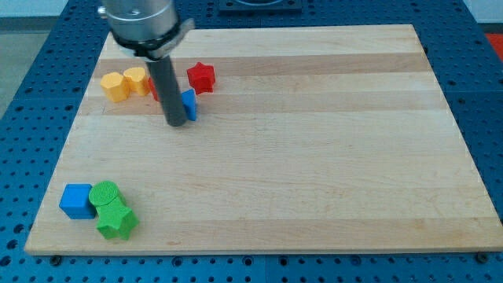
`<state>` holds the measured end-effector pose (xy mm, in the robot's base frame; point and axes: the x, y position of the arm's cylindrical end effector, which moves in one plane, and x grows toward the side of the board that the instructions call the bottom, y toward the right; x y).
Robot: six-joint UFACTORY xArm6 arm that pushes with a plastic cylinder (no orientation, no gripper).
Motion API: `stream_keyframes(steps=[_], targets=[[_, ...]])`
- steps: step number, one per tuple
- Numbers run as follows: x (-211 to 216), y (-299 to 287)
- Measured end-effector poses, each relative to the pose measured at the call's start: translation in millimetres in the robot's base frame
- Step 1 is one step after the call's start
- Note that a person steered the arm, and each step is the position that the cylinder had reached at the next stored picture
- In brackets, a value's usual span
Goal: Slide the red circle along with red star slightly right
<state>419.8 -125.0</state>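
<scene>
The red star lies near the view's top left on the wooden board. The red circle is mostly hidden behind my rod; only a red sliver shows at the rod's left. My tip rests on the board just below the red circle and left of a small blue block, touching or nearly touching that block. The red star is up and to the right of the tip, apart from it.
A yellow hexagon and a yellow block sit left of the rod. A blue cube, a green circle and a green star cluster at the view's bottom left. The board's top edge is well away from my tip.
</scene>
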Motion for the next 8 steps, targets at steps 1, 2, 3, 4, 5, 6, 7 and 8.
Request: stream_keyframes(steps=[1, 2, 3, 4, 5, 6, 7, 8], targets=[[0.3, 0.0], [0.5, -18.3], [4.0, -45.3], [4.1, -55.5], [-8.6, -56.3], [-39.9, -56.9], [-40.2, -58.9], [-70.3, -56.7]])
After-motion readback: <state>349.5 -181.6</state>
